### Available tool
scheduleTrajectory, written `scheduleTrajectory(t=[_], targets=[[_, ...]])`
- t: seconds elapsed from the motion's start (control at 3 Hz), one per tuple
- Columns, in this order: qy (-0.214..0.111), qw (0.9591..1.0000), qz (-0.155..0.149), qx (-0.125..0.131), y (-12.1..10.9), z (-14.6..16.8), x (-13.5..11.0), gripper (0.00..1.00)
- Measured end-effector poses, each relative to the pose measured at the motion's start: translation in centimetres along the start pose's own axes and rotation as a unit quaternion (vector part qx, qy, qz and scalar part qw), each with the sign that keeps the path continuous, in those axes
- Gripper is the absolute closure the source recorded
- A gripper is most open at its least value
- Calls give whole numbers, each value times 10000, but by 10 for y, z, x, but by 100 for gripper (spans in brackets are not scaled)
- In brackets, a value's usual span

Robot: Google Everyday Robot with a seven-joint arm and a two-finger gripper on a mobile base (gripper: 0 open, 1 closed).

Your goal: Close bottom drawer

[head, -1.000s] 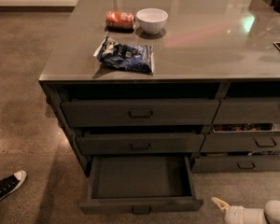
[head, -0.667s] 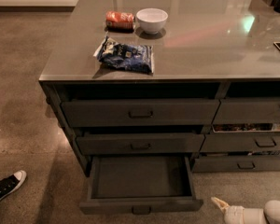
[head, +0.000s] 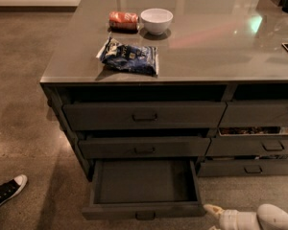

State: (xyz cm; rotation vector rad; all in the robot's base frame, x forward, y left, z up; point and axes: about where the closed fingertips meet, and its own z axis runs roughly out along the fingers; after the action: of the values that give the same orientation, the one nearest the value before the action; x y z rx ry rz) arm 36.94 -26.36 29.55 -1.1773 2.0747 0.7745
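Dark grey metal, the bottom drawer (head: 144, 209) stands pulled well out of the left-hand stack at floor level. Its plain tray is exposed and the small centre pull faces the camera at the lower edge of the view. Directly above it, the middle drawer (head: 144, 147) sits slightly proud of the frame. The top drawer (head: 144, 115) lies under a dark gap below the countertop (head: 216, 47).

To the right, the neighbouring stack (head: 259, 147) shows its middle drawer ajar, with mixed contents visible.

The gripper (head: 220, 215), white, lies low at the bottom right, just beside the open drawer's front right corner and apart from it. It is spread wide; whether it is closing cannot be told.

On the countertop a blue snack bag (head: 129, 57) rests near the front edge. A white bowl (head: 156, 20) and an orange can (head: 123, 20) sit side by side behind it.

A black sneaker (head: 5, 193) with a white toe is on the brown floor (head: 24, 80) at lower left.
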Motion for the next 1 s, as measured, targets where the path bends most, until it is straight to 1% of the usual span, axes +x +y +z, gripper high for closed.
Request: scheduleTrajectory(t=[0.33, 0.67, 1.0], targets=[[81, 9999, 19, -108, -7, 41, 3, 42], [340, 9993, 123, -17, -16, 71, 9, 65], [581, 9982, 129, 72, -28, 99, 11, 89]])
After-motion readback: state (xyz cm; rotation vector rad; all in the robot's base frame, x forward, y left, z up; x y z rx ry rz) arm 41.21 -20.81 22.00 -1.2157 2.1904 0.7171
